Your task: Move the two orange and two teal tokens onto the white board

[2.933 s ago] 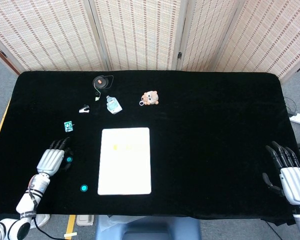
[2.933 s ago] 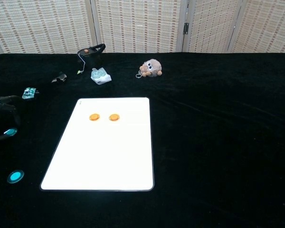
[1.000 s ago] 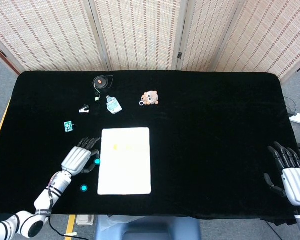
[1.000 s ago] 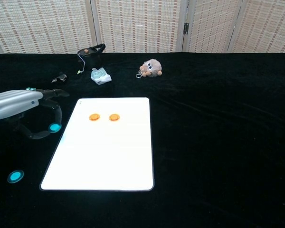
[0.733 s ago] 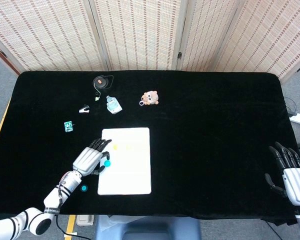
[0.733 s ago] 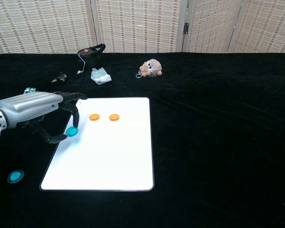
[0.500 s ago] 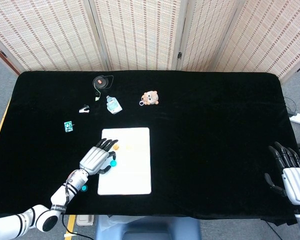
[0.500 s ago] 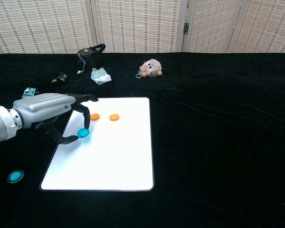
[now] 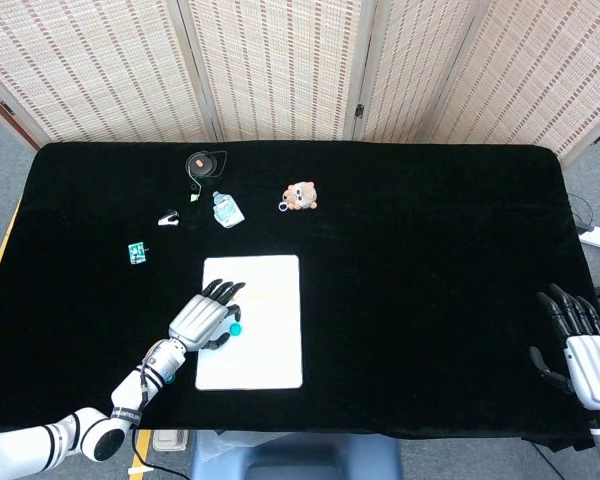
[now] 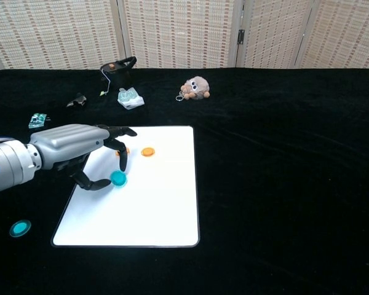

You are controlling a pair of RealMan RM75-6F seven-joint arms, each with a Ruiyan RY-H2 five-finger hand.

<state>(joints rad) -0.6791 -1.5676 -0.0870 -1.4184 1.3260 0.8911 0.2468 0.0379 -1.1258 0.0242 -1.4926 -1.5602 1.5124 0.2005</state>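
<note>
Left hand (image 10: pixel 80 153) over white board (image 10: pixel 147 209), pinching teal token (image 10: pixel 118 178).
Two orange tokens (image 10: pixel 148 151) visible on board; second teal token (image 10: pixel 19 228) on desk; right hand (image 9: pixel 580 355) empty, fingers spread.

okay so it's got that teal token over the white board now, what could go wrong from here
The left robot hand pinches a teal token low over the white board, close to the orange tokens; its fingers already partly hide one and could knock it. A careless release might let the token roll off. The second teal token lies near the table's front edge.
</note>
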